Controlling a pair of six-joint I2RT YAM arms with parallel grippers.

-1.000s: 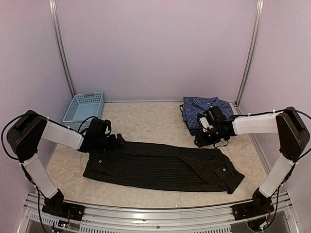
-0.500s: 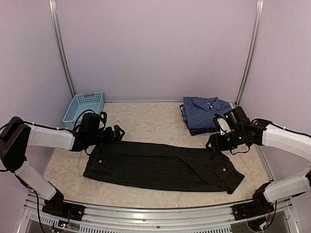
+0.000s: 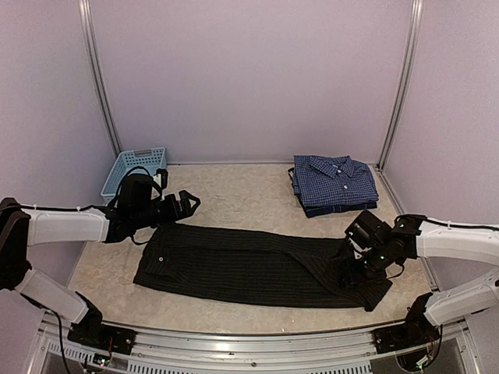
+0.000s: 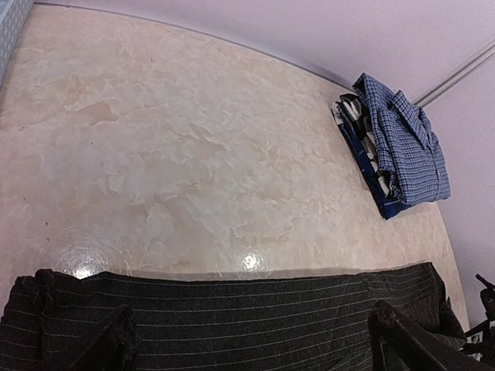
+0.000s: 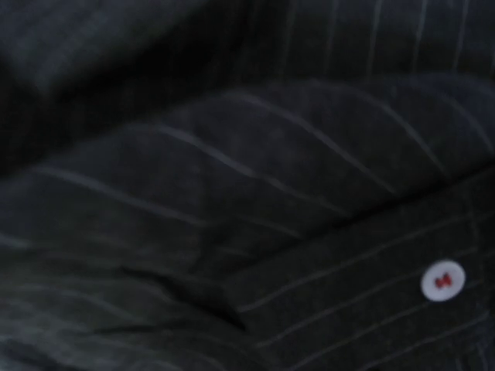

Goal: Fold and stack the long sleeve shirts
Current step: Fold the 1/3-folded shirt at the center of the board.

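Down from beside the folded blue shirt [image 3: 334,183], our right gripper [image 3: 351,274] meets the flat black shirt's [image 3: 249,265] right end, its grip hidden from us, while our left gripper [image 3: 185,205] waits spread at its left end for a 2-armed fold.

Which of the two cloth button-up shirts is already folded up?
The blue checked cloth shirt, a compact folded bundle at the far right; the black pinstriped cloth shirt lies stretched long across the near side.
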